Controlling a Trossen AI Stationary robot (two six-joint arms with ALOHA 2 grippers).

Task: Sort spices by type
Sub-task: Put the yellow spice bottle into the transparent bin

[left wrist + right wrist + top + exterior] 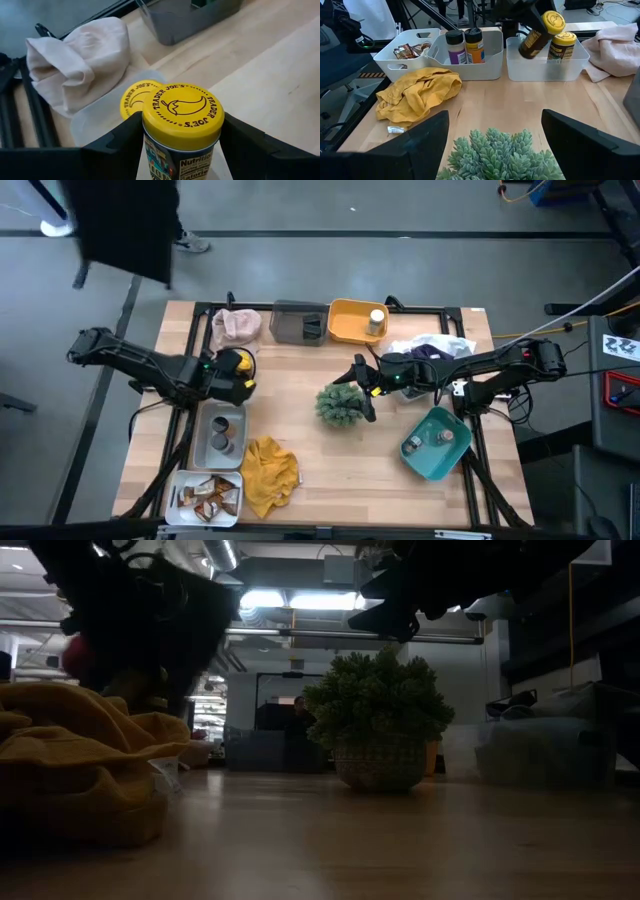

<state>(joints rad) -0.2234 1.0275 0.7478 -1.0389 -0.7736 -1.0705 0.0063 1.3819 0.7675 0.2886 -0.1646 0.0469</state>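
left gripper (182, 145) gripping yellow-lidded jar (182, 112)

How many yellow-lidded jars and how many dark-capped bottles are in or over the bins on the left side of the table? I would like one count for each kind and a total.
Yellow-lidded jars: 2
Dark-capped bottles: 2
Total: 4
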